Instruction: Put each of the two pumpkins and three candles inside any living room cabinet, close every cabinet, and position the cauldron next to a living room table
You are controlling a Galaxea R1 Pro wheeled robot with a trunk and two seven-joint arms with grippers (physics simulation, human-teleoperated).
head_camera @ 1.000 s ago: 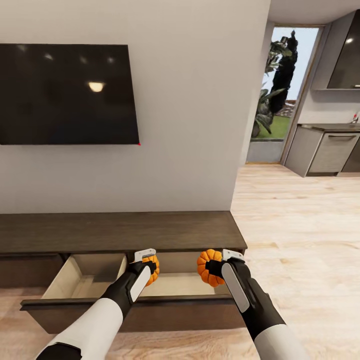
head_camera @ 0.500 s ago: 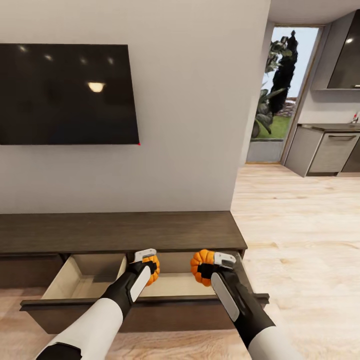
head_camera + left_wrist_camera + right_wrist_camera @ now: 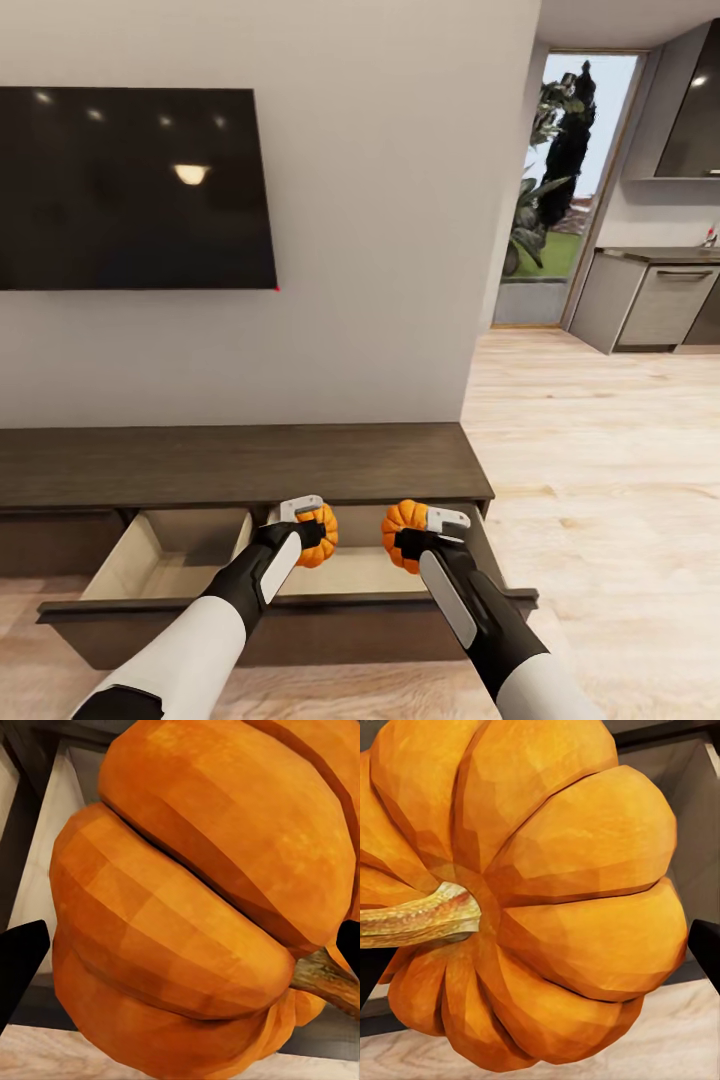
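- Orange pumpkins: left end effector (image 3: 305, 522) clamps the left pumpkin (image 3: 318, 535), right end effector (image 3: 428, 530) the right pumpkin (image 3: 401, 533).
- Both have closed inward above an open drawer (image 3: 180, 560) of the cabinet (image 3: 240, 462); release looks near.

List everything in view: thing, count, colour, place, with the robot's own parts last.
pumpkins: 2, bright orange, one in the left tool, one in the right tool, both held over an open drawer
cabinet: 1, dark brown, against the wall
drawers: 2, pale inside, pulled open
TV: 1, black, on the wall above the cabinet
kitchen units: grey, far right
plants: dark green, outside the doorway
floor: light wood
left tool: 1, black and white, shut on a pumpkin
right tool: 1, black and white, shut on a pumpkin
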